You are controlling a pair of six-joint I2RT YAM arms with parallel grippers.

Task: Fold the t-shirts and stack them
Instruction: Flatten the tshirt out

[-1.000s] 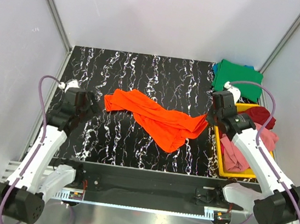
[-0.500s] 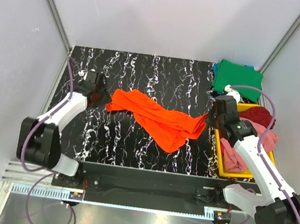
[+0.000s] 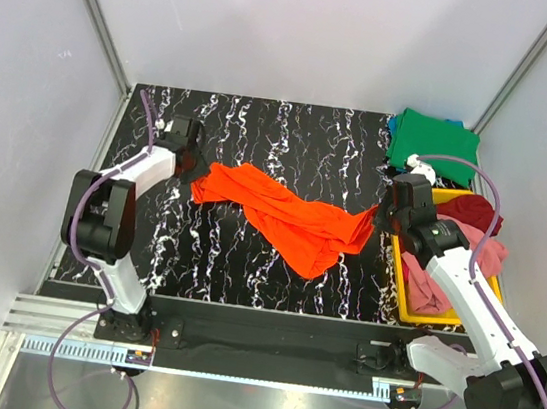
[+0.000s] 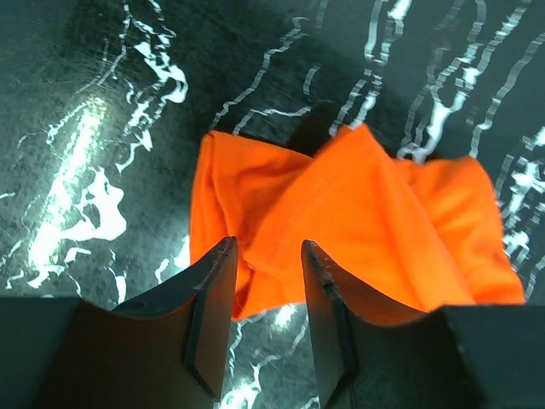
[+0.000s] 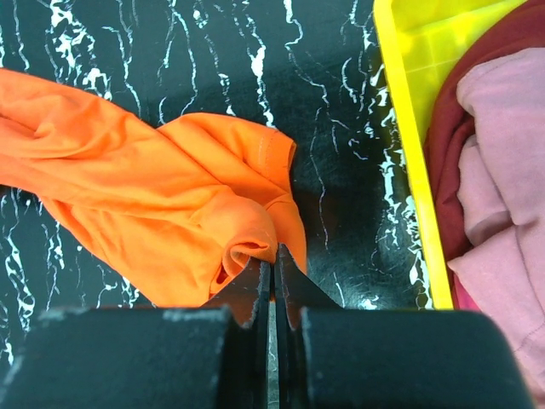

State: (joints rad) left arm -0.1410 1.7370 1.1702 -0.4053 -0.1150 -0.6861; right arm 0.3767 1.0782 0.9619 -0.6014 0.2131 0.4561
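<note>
The orange t-shirt [image 3: 287, 216] lies crumpled across the middle of the black marbled table. My left gripper [image 3: 190, 165] is open at its left end. In the left wrist view, the fingers [image 4: 213, 290] straddle the near edge of the shirt [image 4: 358, 221], low over the table. My right gripper [image 3: 385, 217] is at the shirt's right end. In the right wrist view it [image 5: 274, 251] is shut on a small fold of the orange cloth [image 5: 153, 196]. A folded green shirt [image 3: 433, 143] lies at the far right corner, with a blue one [image 3: 393, 124] under it.
A yellow tray [image 3: 401, 272] stands at the right edge, just right of my right gripper. It holds a dark red shirt [image 3: 475, 209] and a pink one [image 3: 435, 281]. Its yellow rim [image 5: 409, 128] shows in the right wrist view. Grey walls enclose the table.
My left arm has swung away from the near left side and reached over to the shirt's left end. My right gripper has stayed at the shirt's right end.
</note>
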